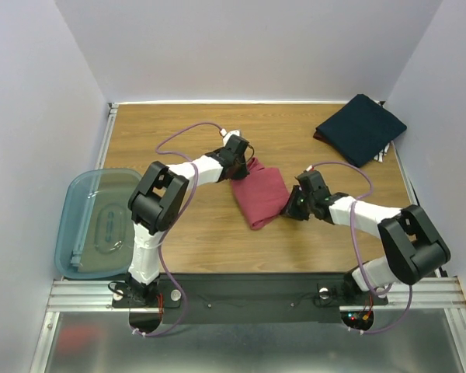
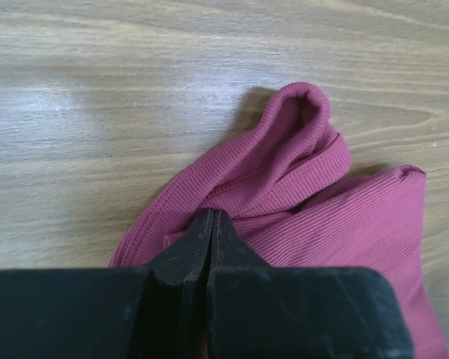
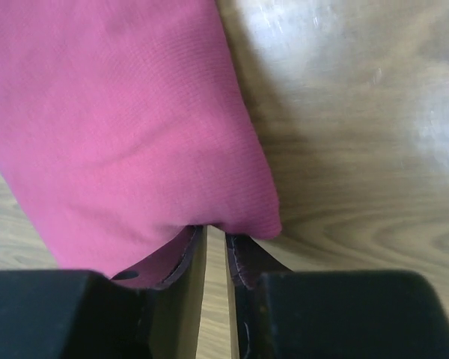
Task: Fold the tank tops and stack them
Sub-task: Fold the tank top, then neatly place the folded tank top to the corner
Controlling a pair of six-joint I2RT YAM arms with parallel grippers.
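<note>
Now red top [image 1: 260,194] sits between both hands — left hand [image 2: 211,215] pinching its hem, right hand [image 3: 213,239] narrow, grip unclear — navy top [image 1: 361,128] beyond.

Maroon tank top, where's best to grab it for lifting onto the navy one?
Pinch the maroon tank top at opposite edges: the left gripper from the far-left strap end, the right gripper from the near-right folded edge. It is a loose folded bundle, so two-sided support should keep the fold together.
</note>
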